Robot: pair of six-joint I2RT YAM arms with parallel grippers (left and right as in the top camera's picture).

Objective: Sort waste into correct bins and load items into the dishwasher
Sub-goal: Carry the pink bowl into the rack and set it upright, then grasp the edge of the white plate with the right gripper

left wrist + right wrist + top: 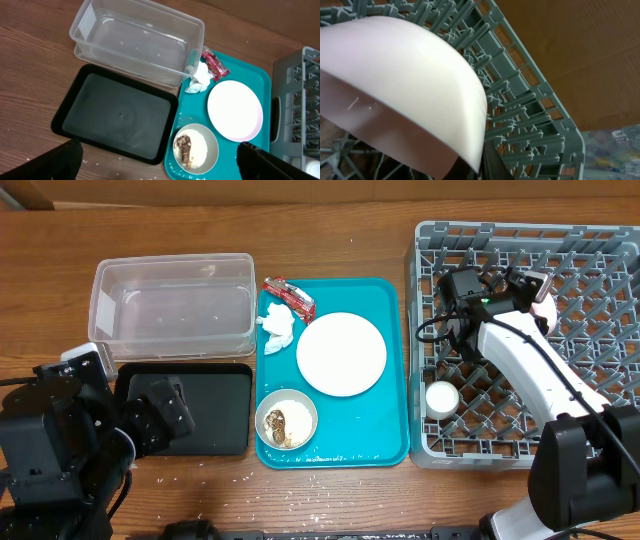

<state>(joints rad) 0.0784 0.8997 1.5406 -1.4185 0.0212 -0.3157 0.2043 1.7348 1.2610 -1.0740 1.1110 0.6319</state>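
Two arms showed from overhead. The right gripper (542,292) hung over the rack (600,265), apparently clamped on the pink bowl (546,308), which stood on edge just beneath it. A cup (441,397) sat in the rack's near left corner, to the left of the gripper. The left gripper (165,412) hovered over the black tray (222,405), with the tub (172,305) just beyond.

From the left wrist, the jaws stood wide apart, holding nothing. Ahead and to the gripper's right, on the teal tray (260,80), lay the tissue (199,81) and the wrapper (215,62), whose long axis ran diagonally away. The plate (235,110) and the grey bowl (196,147) of rice and scraps lay nearer. All of this waste was closer to the left arm.

From the right wrist, the pink bowl filled the view, tilted, rim toward the gripper and pegs directly below. The fingers were mostly hidden. Seating it looked to need a straight descent between the peg rows.
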